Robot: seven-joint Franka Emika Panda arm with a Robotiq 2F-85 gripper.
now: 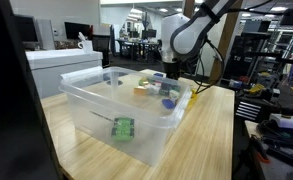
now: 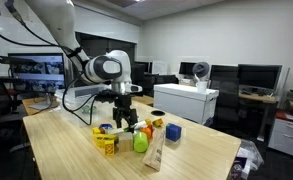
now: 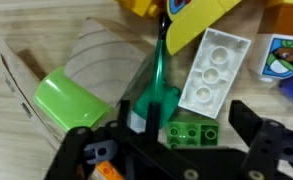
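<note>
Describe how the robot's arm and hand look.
The arm is glossy white with rounded links, a round dark-faced wrist joint and a dark cable looped alongside. The hand is black, with two blocky fingers seen in the wrist view.

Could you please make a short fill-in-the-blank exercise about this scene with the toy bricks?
1. The tool hangs above the toy bricks with its jaws ____.
2. The table is made of ____.
3. The clear plastic bin holds a small ____ toy.
Missing words: open, wood, green.
</note>
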